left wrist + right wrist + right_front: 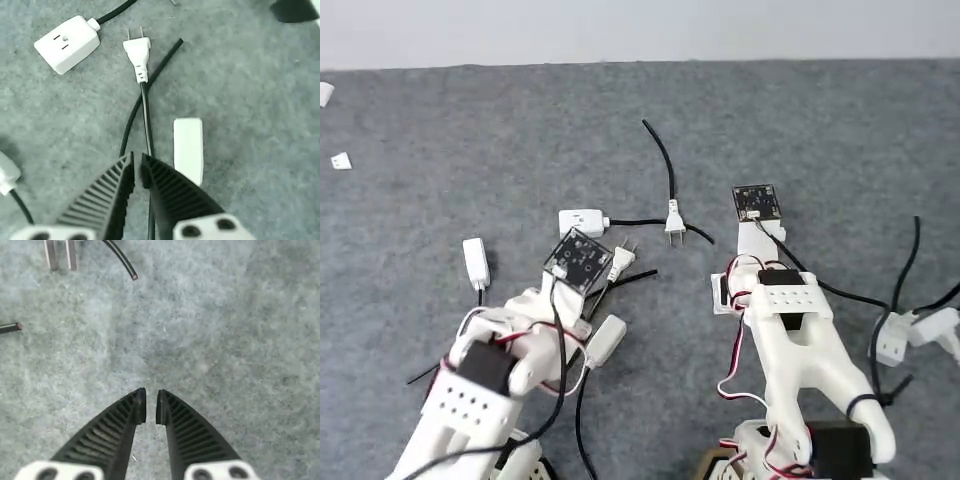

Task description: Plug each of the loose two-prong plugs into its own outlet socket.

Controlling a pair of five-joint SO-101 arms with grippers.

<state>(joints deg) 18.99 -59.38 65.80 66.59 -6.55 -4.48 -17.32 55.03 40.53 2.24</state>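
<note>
Pressed nearly together, the left hand (pixel 137 162) is hovering over the cord (pixel 146 115) of a plug (pixel 137 50), probably needing to spread before grasping it.

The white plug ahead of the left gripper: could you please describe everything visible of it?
The plug is white moulded plastic with two flat metal prongs and a narrower neck, from which a black cord runs back toward the left gripper. It lies flat on the grey carpet, unplugged, prongs pointing away from the gripper. A white outlet socket lies apart beside it. A second black cable crosses its cord just behind the neck.
</note>
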